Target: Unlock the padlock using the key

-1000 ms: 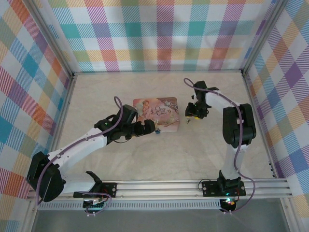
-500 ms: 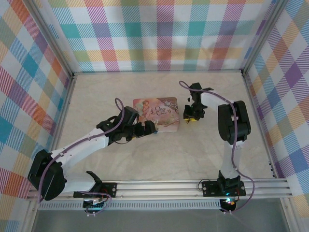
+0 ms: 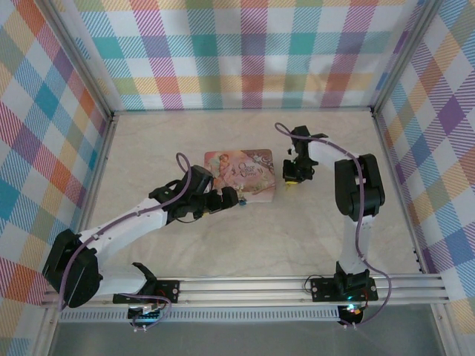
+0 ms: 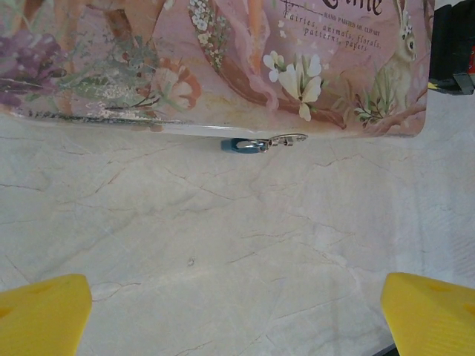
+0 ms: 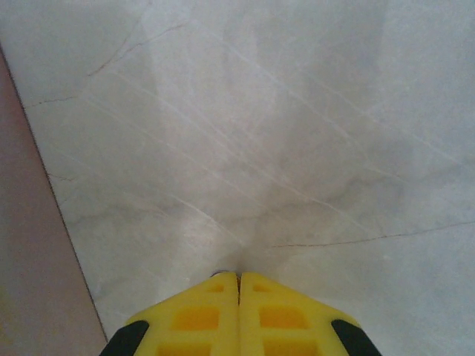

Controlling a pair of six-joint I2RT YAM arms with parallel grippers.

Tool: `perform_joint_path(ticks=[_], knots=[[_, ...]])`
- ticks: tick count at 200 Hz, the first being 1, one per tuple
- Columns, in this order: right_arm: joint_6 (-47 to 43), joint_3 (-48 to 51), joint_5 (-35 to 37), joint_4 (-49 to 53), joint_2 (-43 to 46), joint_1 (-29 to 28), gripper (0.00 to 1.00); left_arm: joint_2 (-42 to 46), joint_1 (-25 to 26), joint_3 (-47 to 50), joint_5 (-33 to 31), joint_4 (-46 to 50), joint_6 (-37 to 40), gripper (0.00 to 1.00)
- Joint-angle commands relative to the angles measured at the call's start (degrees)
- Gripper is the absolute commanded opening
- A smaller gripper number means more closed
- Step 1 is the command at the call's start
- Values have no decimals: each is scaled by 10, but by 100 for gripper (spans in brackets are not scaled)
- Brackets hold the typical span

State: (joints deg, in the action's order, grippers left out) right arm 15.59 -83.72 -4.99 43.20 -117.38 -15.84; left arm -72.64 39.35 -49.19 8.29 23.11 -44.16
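A small blue and silver piece [image 4: 251,144] lies on the table against the near edge of a pink floral tin [image 4: 223,67]; I cannot tell whether it is the padlock or the key. It shows as a blue speck [image 3: 243,202] in the top view. My left gripper [image 3: 228,196] hovers just short of it, its yellow fingertips [image 4: 44,311] wide open with bare table between them. My right gripper [image 3: 291,178] points down at the table beside the tin's right edge. Its fingers [image 5: 200,319] are pressed together, and a tiny dark edge [image 5: 219,274] shows at their tips, too small to identify.
The tin [image 3: 243,170] lies flat in the middle of the marble-pattern table [image 3: 245,237], and its side [image 5: 22,245] runs along the left of the right wrist view. Checkered walls enclose the table on three sides. My right gripper's black and yellow body [image 4: 453,52] stands past the tin's right corner.
The right gripper's fingers have closed, after it shifted slightly left toward the tin. The left gripper has stayed open and barely moved.
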Motion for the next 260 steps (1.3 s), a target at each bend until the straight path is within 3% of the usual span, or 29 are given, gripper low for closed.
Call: perform_joint_path(ticks=[1, 107, 126, 150, 176, 260], knots=[[6, 17, -13, -8, 25, -5, 0, 11, 9, 7, -4, -12, -8, 100], [39, 70, -55, -19, 260, -4, 0, 38, 3, -48, -26, -7, 1, 98], [47, 81, -75, -39, 308, -14, 0, 34, -6, -68, -7, -25, 5, 92], [53, 94, -83, -74, 360, -48, 0, 19, -19, -93, 36, -59, 7, 73], [66, 113, -86, -120, 405, -87, 0, 0, -22, -126, 75, -100, 8, 59], [125, 193, -97, -246, 489, -163, 0, -46, -22, -150, 170, -224, -32, 45]])
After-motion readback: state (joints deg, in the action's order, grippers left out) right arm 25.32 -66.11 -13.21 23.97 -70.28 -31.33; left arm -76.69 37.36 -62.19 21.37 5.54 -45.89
